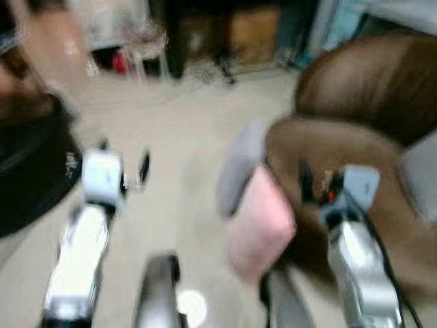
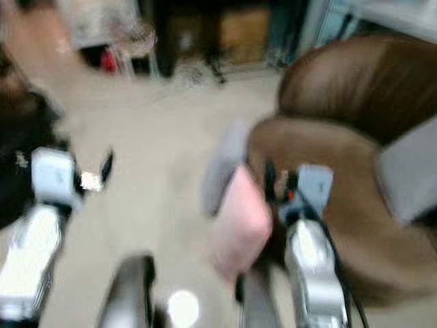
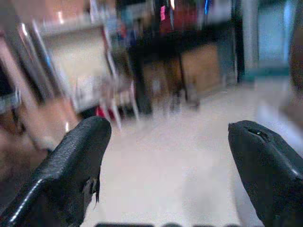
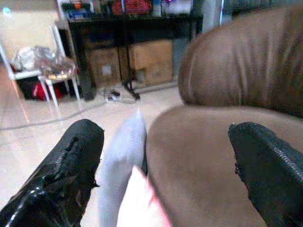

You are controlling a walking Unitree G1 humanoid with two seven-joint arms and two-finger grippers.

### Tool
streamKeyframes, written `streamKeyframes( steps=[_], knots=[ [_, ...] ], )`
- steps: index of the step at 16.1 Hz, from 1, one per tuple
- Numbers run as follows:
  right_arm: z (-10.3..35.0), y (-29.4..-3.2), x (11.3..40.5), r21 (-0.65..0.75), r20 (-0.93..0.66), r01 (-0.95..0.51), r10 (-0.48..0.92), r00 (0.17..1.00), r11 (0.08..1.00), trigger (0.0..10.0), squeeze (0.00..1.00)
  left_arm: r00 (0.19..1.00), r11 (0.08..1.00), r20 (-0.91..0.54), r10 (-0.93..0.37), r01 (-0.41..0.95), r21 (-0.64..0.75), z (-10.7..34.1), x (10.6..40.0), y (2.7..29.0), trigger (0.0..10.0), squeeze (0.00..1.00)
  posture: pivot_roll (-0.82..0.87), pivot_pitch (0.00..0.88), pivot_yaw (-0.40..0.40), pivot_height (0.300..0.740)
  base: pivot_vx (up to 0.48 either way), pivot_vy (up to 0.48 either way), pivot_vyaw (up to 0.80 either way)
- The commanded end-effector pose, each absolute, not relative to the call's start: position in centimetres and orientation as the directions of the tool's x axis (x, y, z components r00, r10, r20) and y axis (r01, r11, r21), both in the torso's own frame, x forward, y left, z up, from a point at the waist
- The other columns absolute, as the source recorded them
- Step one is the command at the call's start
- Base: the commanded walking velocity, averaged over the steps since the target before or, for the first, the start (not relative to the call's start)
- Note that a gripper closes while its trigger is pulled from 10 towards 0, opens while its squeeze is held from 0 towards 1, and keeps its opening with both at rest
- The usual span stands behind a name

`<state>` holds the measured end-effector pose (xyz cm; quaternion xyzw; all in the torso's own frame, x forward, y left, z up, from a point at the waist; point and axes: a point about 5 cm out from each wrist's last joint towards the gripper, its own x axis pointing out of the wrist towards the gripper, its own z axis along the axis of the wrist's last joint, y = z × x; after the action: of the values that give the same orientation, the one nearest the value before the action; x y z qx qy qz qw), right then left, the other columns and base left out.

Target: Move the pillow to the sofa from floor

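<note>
Two pillows, pink and grey, lean against your brown sofa on the floor. Your right claw hangs spread above them; your left claw is spread too.

Soft pink cloth pillow, smooth brown leather-look sofa, glossy pale floor

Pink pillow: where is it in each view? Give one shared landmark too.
Left eye: pink pillow low centre, against the brown sofa.
Right eye: low centre, same spot.
Left wrist: not in it.
Right wrist: bottom edge, before the grey pillow.
Landmark: the sofa.
</note>
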<state>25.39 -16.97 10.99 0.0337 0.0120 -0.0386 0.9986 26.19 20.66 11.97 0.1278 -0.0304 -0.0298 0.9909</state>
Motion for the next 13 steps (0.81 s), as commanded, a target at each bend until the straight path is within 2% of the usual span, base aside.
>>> streamKeyframes(
  steps=[1, 4, 13],
  knots=[
    [11.01, -16.48, 25.47, 0.082, -0.030, 0.061, -0.059, 0.998, 0.995, 10.0, 0.00, 0.994, 0.961, 0.089, -0.066, 0.039, 0.274, 13.00, 26.61, 20.83, 10.0, 0.58, -0.07, 0.000, 0.013, 0.536, 0.000, 0.000, 0.00],
    [11.02, -16.53, 25.48, 0.082, -0.029, 0.063, -0.061, 0.998, 0.995, 10.0, 0.00, 0.993, 0.964, 0.092, -0.078, 0.052, 0.261, 13.05, 26.54, 20.78, 10.0, 0.62, -0.07, 0.000, 0.010, 0.536, 0.000, 0.000, 0.00],
    [10.91, -16.78, 25.43, 0.078, -0.039, 0.071, -0.068, 0.997, 0.994, 10.0, 0.00, 0.993, 0.968, 0.087, -0.076, 0.053, 0.247, 12.89, 26.39, 20.75, 10.0, 0.62, -0.08, 0.000, 0.008, 0.536, 0.288, 0.000, 0.00]
  ],
)
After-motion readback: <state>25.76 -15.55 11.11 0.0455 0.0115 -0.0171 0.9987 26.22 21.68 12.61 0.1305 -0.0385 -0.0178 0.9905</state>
